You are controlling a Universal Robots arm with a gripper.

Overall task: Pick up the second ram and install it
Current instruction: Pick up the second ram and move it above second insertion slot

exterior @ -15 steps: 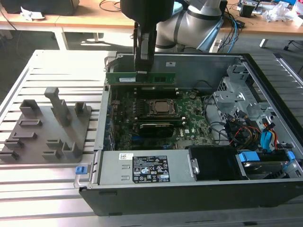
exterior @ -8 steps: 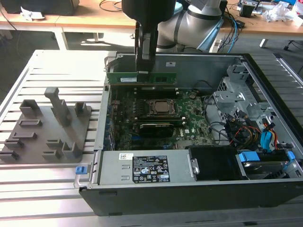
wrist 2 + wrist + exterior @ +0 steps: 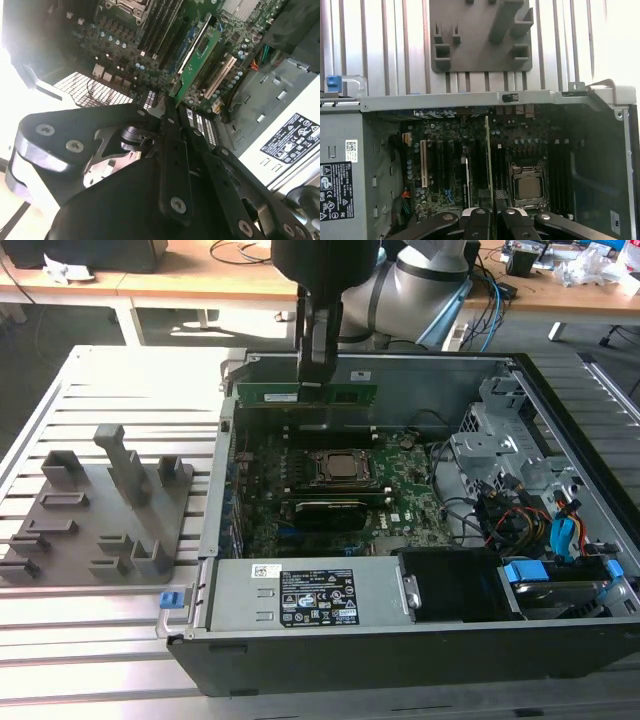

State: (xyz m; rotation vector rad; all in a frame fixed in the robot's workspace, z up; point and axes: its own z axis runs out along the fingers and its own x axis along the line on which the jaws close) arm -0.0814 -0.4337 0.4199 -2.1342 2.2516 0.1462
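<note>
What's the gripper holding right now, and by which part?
The gripper is shut on the green ram stick, its jaws pinching the upper long edge near mid-length, over the open computer case.

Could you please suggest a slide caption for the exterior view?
Gripper holds the second ram over the motherboard inside the open computer case.

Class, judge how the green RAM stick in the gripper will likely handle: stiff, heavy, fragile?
Probably stiff: the second ram juts straight from the gripper. Likely light: it looks thin edge-on in the first wrist view. Perhaps fragile: bare chips on its face.
</note>
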